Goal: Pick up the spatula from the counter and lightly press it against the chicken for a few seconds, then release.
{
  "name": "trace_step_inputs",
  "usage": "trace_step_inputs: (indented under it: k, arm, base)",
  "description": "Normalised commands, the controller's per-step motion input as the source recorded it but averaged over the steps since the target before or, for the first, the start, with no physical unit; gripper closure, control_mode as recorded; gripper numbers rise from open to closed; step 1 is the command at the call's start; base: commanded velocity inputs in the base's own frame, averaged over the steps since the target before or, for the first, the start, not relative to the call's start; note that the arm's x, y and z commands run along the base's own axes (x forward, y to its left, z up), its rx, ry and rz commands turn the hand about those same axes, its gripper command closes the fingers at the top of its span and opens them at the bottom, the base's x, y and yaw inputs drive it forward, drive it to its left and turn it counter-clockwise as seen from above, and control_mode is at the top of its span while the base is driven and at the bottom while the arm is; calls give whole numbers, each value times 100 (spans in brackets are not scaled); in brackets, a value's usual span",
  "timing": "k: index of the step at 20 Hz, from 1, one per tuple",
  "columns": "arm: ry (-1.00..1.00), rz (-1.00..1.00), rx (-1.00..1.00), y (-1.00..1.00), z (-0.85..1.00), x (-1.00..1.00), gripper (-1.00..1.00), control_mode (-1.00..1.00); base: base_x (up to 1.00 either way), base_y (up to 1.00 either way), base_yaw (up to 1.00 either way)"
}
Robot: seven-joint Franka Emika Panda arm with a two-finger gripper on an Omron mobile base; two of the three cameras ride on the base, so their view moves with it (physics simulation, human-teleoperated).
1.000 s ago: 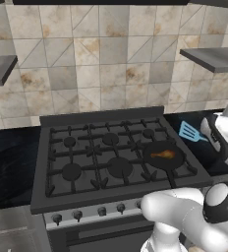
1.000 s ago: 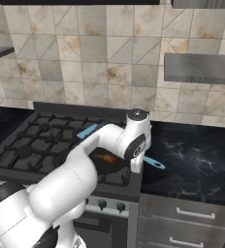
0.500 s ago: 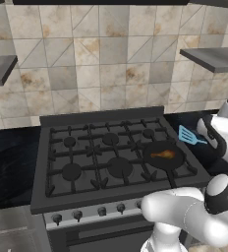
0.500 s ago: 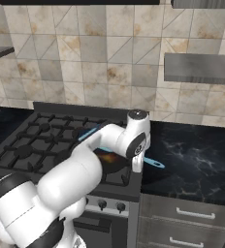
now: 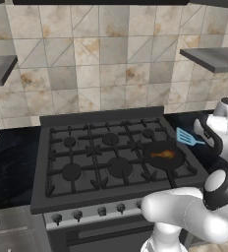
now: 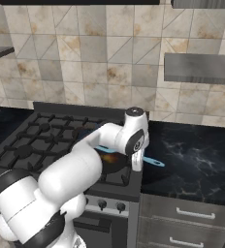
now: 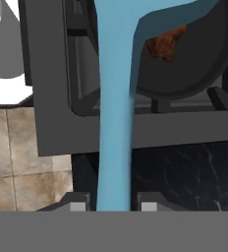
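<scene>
My gripper (image 7: 115,205) is shut on the handle of the blue spatula (image 7: 115,123), which runs up between the two fingertips. Its blade reaches over the rim of the dark pan (image 7: 199,74), close to the brown chicken piece (image 7: 166,43); I cannot tell if they touch. In the left base view the spatula (image 5: 185,137) hangs just right of the pan (image 5: 155,161) holding the chicken (image 5: 163,154), with the gripper (image 5: 203,141) at the handle end. From the right, the gripper (image 6: 136,164) hangs at the stove's right edge and the handle (image 6: 154,161) sticks out over the counter.
The pan sits on the front right burner of a black gas stove (image 5: 86,162). Dark marble counter (image 6: 192,164) lies to its right. A tiled wall stands behind, with a grey shelf (image 6: 201,68) above the counter. My white arm crosses the stove front.
The spatula has shifted a little left and down, toward the pan, carried in the gripper. The base views have not shifted.
</scene>
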Motion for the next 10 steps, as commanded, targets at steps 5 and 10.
trace_step_inputs:
  k: [5,10]
  arm:
    - [0,0,-5,10,-5,0,100,-100]
    - [0,0,-8,15,-8,0,100,-100]
  base:
    - [0,0,0]
    - [0,0,0]
